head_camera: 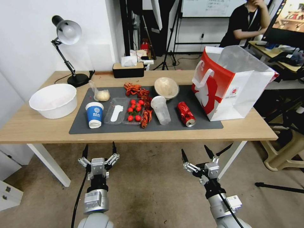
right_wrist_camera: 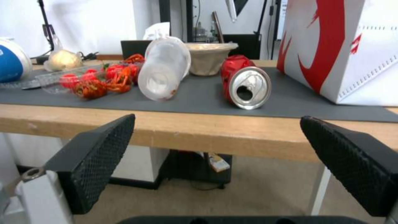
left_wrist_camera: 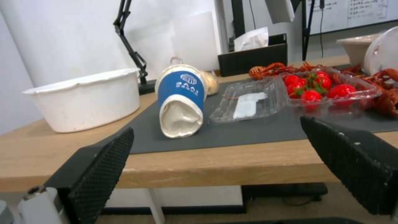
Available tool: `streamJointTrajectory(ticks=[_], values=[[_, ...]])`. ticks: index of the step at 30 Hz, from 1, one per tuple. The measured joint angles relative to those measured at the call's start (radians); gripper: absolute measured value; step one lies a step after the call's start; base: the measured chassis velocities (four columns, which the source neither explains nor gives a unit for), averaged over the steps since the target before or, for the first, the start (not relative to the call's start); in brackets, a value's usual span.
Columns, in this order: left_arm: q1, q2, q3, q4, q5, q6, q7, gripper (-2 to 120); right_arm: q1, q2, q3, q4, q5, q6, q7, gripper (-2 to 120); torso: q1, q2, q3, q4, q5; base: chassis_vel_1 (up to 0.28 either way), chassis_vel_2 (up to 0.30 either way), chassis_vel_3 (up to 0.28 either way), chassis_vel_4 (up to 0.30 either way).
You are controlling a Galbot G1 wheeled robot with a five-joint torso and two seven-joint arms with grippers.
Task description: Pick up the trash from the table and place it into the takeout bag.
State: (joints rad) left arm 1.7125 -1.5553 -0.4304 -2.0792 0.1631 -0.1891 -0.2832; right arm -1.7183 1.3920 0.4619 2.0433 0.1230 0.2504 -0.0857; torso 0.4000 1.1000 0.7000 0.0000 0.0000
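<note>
So nothing's been picked up yet as far as I can judge. Both arms hang below the near edge of the table (head_camera: pixel 38 133), out over the floor. The left gripper (head_camera: pixel 98 151) has its fingers spread wide and empty, and so does the right gripper (head_camera: pixel 195 154). Looks like a ready pose, each one roughly lined up with its own half of the mat (head_camera: pixel 95 128).

Trash is all laid out on that mat. The paper cup (head_camera: pixel 94 114) lies on its side, base toward the left gripper. The clear cup (head_camera: pixel 161 109) and the crushed can (head_camera: pixel 186 113) lie tipped over too, ends facing the right gripper. The bowl (head_camera: pixel 166 87) sits farther back, and the little clear bag (head_camera: pixel 100 93) with the pale lump is behind the paper cup. There's also a tomato tray (head_camera: pixel 125 110) with crayfish (head_camera: pixel 136 90) around it.

The takeout bag (head_camera: pixel 229 80) stands upright on the table's right end, mouth open, just beside the can, so drops should be short.

Can't see inside the bag though. The right wrist view cuts off most of it.
</note>
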Motion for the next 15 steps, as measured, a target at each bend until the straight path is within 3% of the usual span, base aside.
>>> streamJointTrajectory(ticks=[9,15], values=[[-0.002,0.022,-0.013,0.005,-0.007,-0.025,0.008,100,0.006,-0.018,0.010,0.045,-0.002,-0.012,-0.001,100,0.000,0.000,0.000,0.0000,0.0000,0.000,0.000,0.000,0.000],[0.003,0.042,-0.035,0.007,-0.015,-0.033,0.010,100,0.097,-0.098,0.013,0.102,0.057,-0.107,0.039,100,0.000,0.000,0.000,-0.0002,0.0000,0.000,0.000,0.000,0.000]])
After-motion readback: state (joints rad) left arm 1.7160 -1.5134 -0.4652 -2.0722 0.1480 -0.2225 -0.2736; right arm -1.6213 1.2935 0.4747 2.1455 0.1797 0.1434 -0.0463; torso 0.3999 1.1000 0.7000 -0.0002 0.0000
